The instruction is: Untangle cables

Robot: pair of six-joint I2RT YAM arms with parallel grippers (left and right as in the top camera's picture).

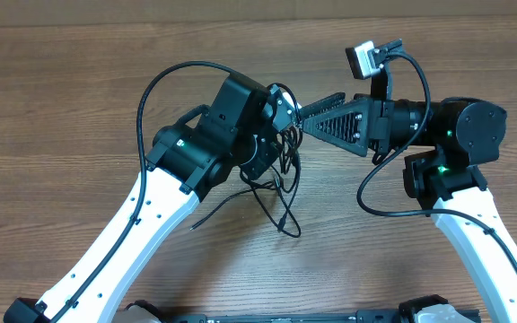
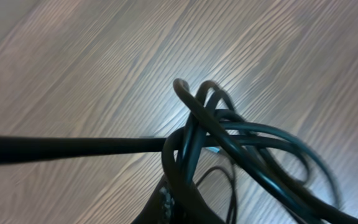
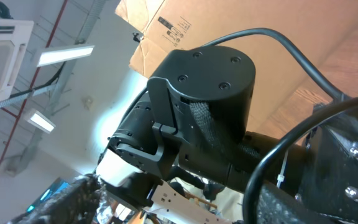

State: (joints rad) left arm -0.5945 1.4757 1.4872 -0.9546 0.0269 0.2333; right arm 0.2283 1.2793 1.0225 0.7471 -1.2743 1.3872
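So, cables: likely light, limp, slick; knotted loops.
My left claw: clamped on the cables.
My right claw: spread wide, empty.
Hold: I'd pinch a loose loop.

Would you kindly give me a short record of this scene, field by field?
surface: wooden table
cables: black, tangled, bunch lifted, loose ends trailing on the table
left pincer: shut on the cables
right pincer: open, pointing at the tangle, holding nothing
untangled: not yet
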